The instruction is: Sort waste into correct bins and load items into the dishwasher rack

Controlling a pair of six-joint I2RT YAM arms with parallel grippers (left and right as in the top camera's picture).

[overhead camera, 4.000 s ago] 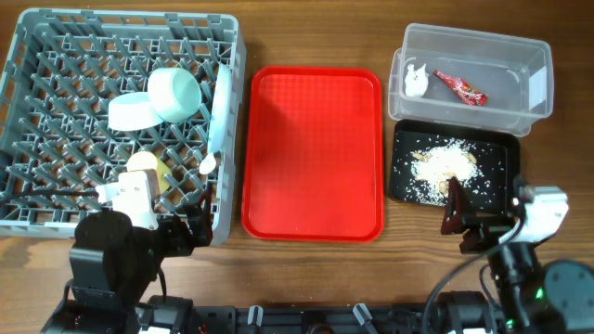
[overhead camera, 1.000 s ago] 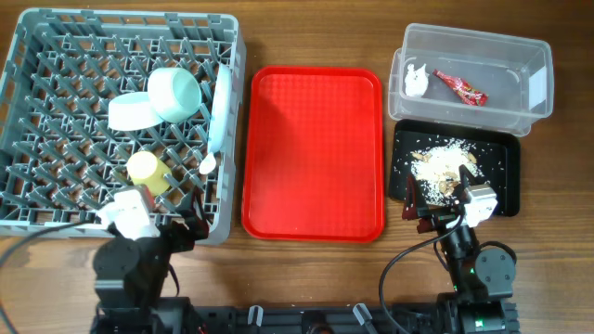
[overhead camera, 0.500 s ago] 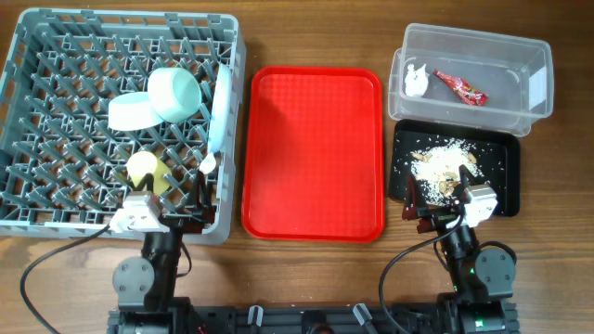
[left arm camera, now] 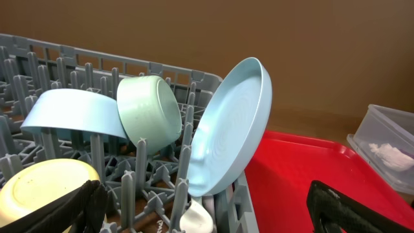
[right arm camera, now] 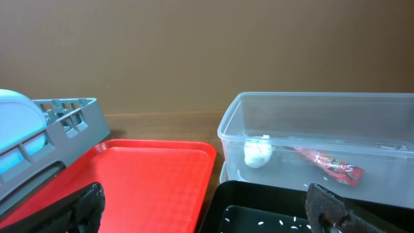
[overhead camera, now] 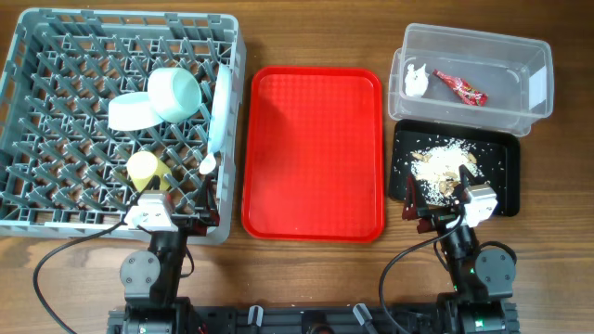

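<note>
Hanging low up front, the left gripper (left arm camera: 207,194) and right gripper (right arm camera: 207,194) are both being held with jaws spread wide, nothing in them. Yellow cup (overhead camera: 144,167), bowls (overhead camera: 174,93) and plate (overhead camera: 221,107) are being cradled by the dishwasher rack (overhead camera: 121,16). Scraps (overhead camera: 441,167) are being held in the black tray (overhead camera: 506,186). Furthest back, tissue (overhead camera: 415,81) and wrapper (overhead camera: 459,88) in the clear tub (overhead camera: 538,83).

Left: grey rack (overhead camera: 121,15), lattice grid of pegs, w/ mint-blue bowls (overhead camera: 176,93) & yellow cup (overhead camera: 144,167). Mid: red tray (overhead camera: 314,153), fine dimpled texture, on brown wood-grain table (overhead camera: 306,269). Right: clear tub (overhead camera: 536,70) w/ red wrapper (overhead camera: 459,86) + white tissue (overhead camera: 415,81); black tray (overhead camera: 506,153) w/ beige-white scraps (overhead camera: 444,165).
</note>
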